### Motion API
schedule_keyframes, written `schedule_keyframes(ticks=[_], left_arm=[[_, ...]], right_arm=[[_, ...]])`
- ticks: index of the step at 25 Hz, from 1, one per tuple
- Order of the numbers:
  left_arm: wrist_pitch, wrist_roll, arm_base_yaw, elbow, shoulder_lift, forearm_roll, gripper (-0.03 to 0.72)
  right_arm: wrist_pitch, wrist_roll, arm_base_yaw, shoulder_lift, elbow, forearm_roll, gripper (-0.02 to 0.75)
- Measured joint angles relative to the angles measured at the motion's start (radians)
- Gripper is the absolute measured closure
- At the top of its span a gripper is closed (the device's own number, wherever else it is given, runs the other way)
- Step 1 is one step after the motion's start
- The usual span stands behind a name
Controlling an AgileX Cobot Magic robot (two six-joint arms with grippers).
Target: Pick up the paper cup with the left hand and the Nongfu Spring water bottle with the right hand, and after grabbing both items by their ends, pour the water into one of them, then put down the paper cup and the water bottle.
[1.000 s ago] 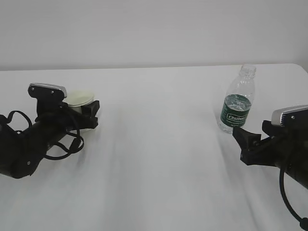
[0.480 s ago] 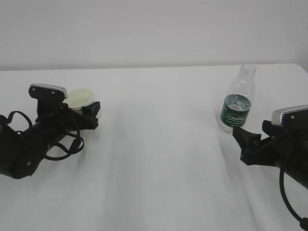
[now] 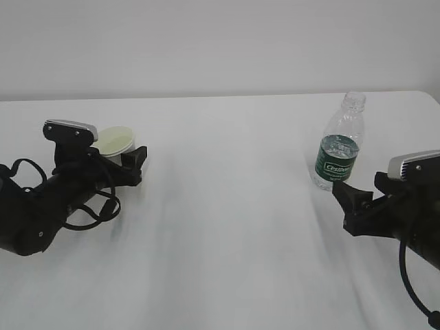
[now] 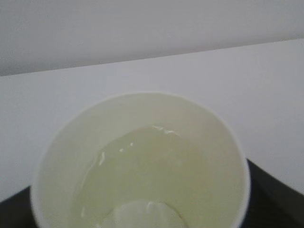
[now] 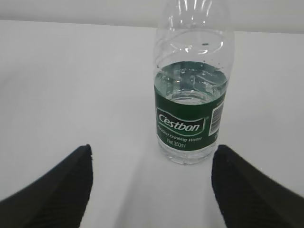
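**A:** How are the arms posed?

**B:** Both lie low over the white table (image 3: 227, 227). The left hand (image 3: 127, 165) reaches in from about eight o'clock, its fingers pointing toward two o'clock. The right hand (image 3: 350, 199) comes in from about four o'clock, pointing toward ten o'clock.

**A:** Is the left one holding the paper cup (image 3: 115, 142)?

**B:** The cup sits between its fingers, upright, its mouth turned up and visible to the wrist camera. Whether the fingers press it or stand just off it, I cannot tell. Water (image 4: 142, 180) pools low inside it.

**A:** And the right?

**B:** Spread wide and empty. In the wrist view both fingers (image 5: 52, 190) flank the bottle (image 5: 192, 85), which stands apart, just beyond the tips.

**A:** Which way does the bottle run?

**B:** Upright, its long axis vertical, open neck at twelve o'clock, green label round the middle, partly filled. It stands at the table's right side, well apart from the cup on the left.
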Motion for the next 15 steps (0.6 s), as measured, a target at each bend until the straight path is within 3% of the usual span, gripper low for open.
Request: schedule_keyframes(ticks=[6, 15], left_arm=[[0.000, 0.000, 0.000, 0.012, 0.000, 0.029, 0.028], [0.002, 0.000, 0.000, 0.125, -0.061, 0.016, 0.029]], right_arm=[[0.000, 0.000, 0.000, 0.000, 0.000, 0.000, 0.145], [0.000, 0.000, 0.000, 0.000, 0.000, 0.000, 0.145]])
